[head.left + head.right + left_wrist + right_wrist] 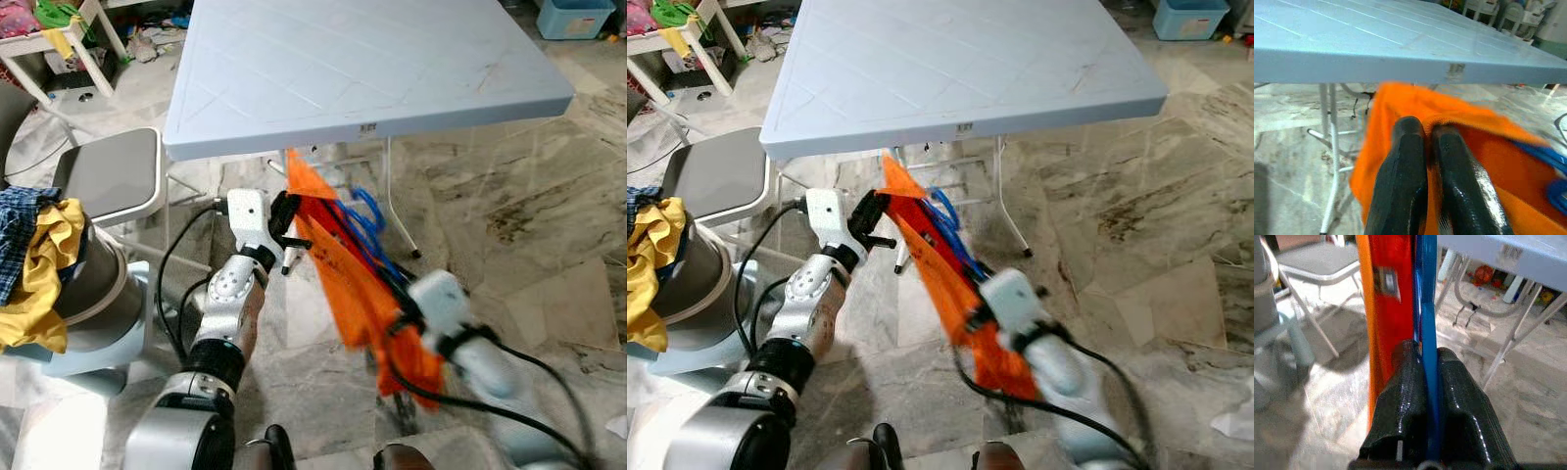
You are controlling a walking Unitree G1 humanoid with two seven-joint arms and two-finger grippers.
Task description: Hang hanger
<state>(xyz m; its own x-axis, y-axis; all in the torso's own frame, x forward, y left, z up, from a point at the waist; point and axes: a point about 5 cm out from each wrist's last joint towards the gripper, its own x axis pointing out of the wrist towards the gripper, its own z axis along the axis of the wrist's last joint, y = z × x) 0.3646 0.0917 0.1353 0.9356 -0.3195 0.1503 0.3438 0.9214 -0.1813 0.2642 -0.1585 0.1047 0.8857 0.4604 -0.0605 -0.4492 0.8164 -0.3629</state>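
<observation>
An orange garment (343, 279) hangs stretched between my two grippers, in front of and below the table's near edge. A blue hanger (367, 217) lies against it, its hook end up near the table. My left gripper (294, 230) is shut on the garment's upper edge (1415, 105), its two black fingers (1400, 181) pressed together on the cloth. Lower down, my right gripper (404, 305) is shut on the blue hanger bar (1426, 293), beside the orange and red cloth (1386, 308). The right arm looks blurred.
A light blue folding table (372, 59) stands just ahead, its metal legs (400, 201) behind the garment. A grey chair (108, 176) and a bin with yellow and checked clothes (34, 264) are on my left. A blue tub (573, 18) sits far right on the marble floor.
</observation>
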